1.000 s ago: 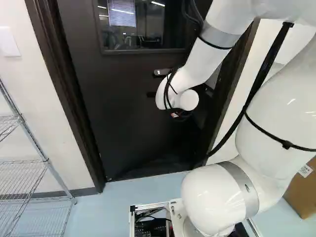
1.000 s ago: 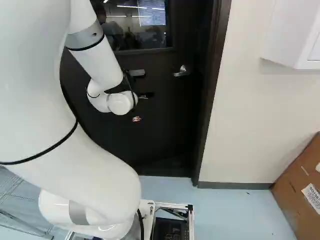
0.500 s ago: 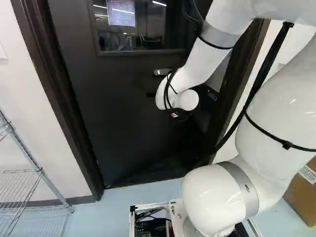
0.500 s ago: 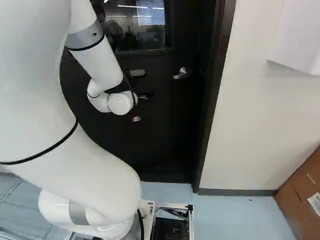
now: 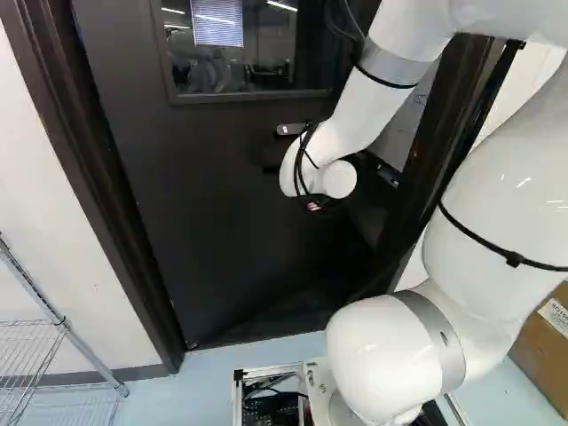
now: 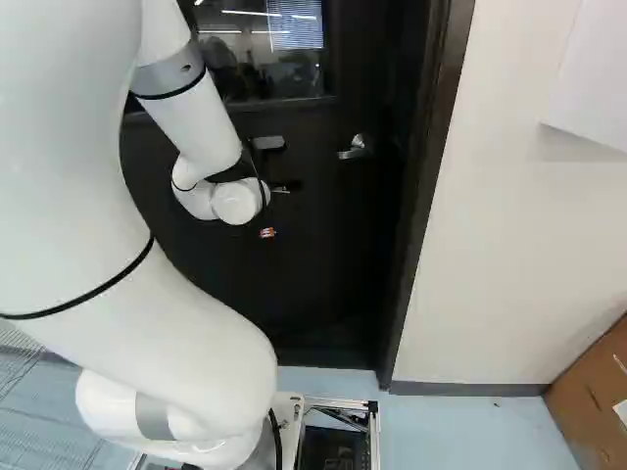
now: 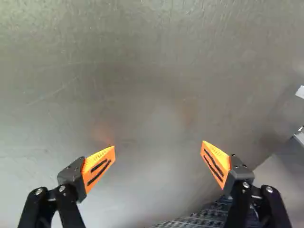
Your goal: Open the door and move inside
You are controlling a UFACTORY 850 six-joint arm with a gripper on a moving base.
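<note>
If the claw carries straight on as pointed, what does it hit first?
Most likely the door: its flat face lies ahead of the open claw. How close, I can't tell.

Door (image 5: 222,213), smooth painted finish, low sheen, finely scratched in the wrist view; window (image 5: 266,75), glossy glass; lever handle (image 6: 354,148), shiny metal; arm (image 5: 510,209), smooth, glossy shell; rack (image 5: 69,330), metal wire; box (image 5: 540,348), matt cardboard.
</note>
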